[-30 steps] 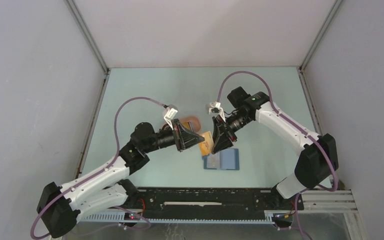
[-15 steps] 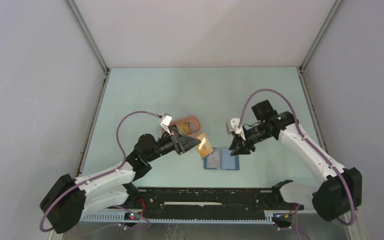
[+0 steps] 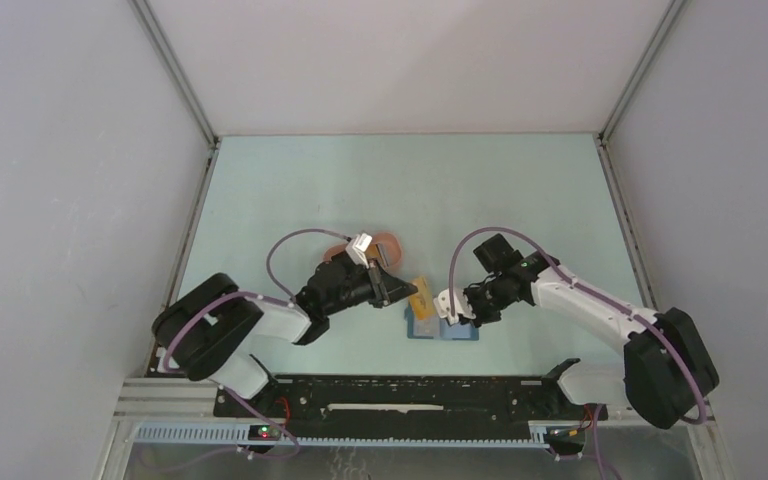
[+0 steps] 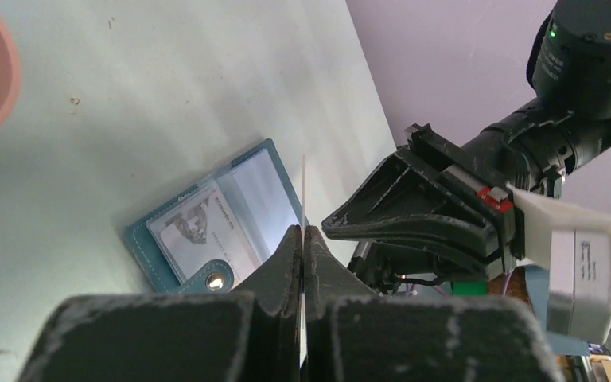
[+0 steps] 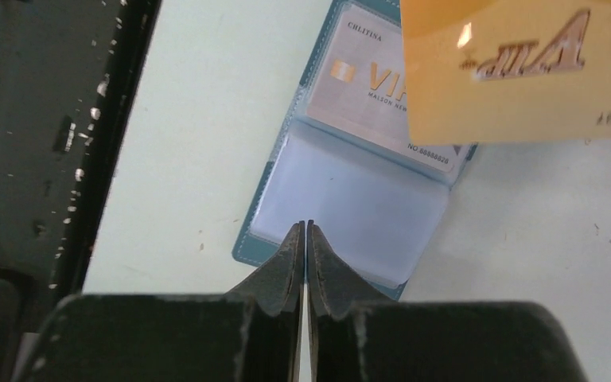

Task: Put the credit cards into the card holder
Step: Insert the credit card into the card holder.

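Right now the left claw [image 4: 303,233] is clamped on the yellow-orange card [image 5: 517,72], held on edge over the open card holder [image 5: 350,199], whose one slot holds a whitish card [image 5: 370,87]. The right claw [image 5: 303,227] has its tips pressed together in the air above the holder's empty slot.

You have: yellow-orange card [image 5: 517,72], glossy plastic; card holder [image 5: 350,207], shiny clear sleeves, matt blue stitched cover; table [image 5: 207,119], smooth matt.
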`<state>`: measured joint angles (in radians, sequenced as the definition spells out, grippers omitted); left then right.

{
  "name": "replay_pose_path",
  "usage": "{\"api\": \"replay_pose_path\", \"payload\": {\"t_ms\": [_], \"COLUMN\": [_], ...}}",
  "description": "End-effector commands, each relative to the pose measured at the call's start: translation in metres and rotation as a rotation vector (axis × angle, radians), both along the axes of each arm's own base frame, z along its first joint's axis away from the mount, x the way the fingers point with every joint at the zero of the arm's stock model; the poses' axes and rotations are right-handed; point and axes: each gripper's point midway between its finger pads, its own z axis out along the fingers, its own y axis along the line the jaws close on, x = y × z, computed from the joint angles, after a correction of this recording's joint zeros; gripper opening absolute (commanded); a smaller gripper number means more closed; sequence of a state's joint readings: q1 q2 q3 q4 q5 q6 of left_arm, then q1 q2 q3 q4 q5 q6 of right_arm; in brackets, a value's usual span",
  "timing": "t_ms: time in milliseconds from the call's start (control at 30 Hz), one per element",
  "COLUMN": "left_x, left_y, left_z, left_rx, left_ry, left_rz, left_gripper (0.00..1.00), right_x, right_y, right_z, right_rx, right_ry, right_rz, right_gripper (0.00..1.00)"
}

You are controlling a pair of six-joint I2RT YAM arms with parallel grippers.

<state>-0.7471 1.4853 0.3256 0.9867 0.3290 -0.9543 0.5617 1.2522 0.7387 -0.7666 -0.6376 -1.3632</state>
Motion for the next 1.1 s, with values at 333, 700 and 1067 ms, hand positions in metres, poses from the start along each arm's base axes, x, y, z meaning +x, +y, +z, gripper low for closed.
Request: {"api": "replay_pose_path", "payload": {"t_ms": [333, 700, 1067], "left_x": [0.016, 0.015, 0.011], "left_y": [-0.031, -0.036, -0.040], "left_z": [-0.007, -0.027, -0.041], "left_rx": [-0.066, -0.040, 0.008], "left_ry": [-0.006, 0.038, 0.068], "left_rz": [-0.041, -0.058, -0.071], "left_gripper": [0.00, 0.00, 0.00], "right_x": [0.015, 0.013, 0.012], "right_y": [-0.005, -0.005, -0.005], "right_z": [-0.031, -0.037, -0.037], "right_rx": [-0.144, -0.172, -0.173], "right_ry": [-0.046, -0.039, -0.036], "right_rz": [0.015, 0.022, 0.022], "right_gripper": [0.06, 0.05, 0.04]}}
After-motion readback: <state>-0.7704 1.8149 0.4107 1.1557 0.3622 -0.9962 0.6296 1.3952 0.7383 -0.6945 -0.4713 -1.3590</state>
